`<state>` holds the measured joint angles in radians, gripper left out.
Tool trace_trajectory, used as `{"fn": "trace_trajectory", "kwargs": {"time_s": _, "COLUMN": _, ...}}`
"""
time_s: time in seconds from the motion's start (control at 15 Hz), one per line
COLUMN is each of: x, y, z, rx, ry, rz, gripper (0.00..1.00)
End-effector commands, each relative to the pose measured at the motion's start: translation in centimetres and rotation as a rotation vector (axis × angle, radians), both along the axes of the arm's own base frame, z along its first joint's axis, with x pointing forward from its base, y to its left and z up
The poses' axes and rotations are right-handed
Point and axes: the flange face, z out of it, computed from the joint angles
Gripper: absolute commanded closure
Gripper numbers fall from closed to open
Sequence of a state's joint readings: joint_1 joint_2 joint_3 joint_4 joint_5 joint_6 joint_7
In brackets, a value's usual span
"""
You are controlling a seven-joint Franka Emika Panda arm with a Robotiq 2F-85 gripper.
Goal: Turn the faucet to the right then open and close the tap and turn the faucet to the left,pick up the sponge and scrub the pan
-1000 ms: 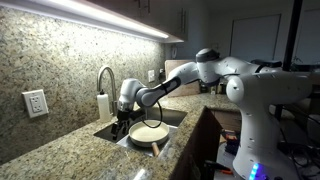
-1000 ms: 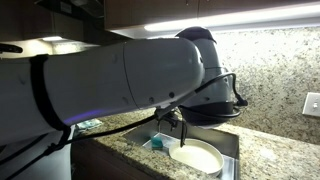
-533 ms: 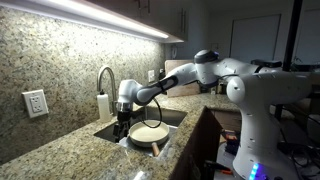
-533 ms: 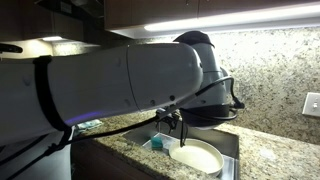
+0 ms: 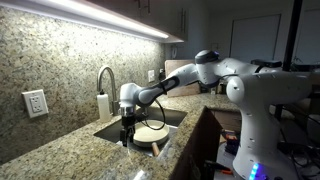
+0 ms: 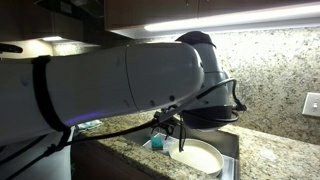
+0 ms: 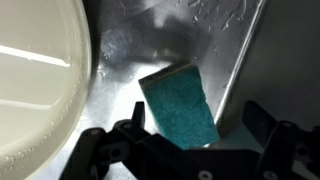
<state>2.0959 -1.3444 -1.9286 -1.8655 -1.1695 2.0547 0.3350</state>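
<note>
I've got the steel sink basin (image 7: 125, 60) carrying a teal sponge (image 7: 178, 103) by its wall, cream pan (image 7: 35, 90) near it; granite counter (image 5: 75, 150) around.

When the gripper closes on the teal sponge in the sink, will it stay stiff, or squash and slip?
The sponge looks like a thin foam pad, so it will probably squash when the open gripper closes. It seems light for its size. It lies on the shiny sink floor, perhaps wet, so a nudge may slide it.
</note>
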Motion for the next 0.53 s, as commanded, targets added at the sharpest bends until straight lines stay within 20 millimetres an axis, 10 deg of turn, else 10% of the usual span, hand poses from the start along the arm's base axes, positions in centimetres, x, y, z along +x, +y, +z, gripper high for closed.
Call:
{"fn": "trace_trajectory", "kwargs": {"time_s": 0.0, "x": -2.0, "y": -0.4, "z": -0.5, "rx": -0.055, "ry": -0.007, "rz": 0.105, "gripper": 0.0}}
{"fn": "trace_trajectory", "kwargs": {"time_s": 0.47, "x": -2.3, "y": 1.4, "z": -1.7, "rx": -0.212, "ry": -0.164, "rz": 0.304, "gripper": 0.0}}
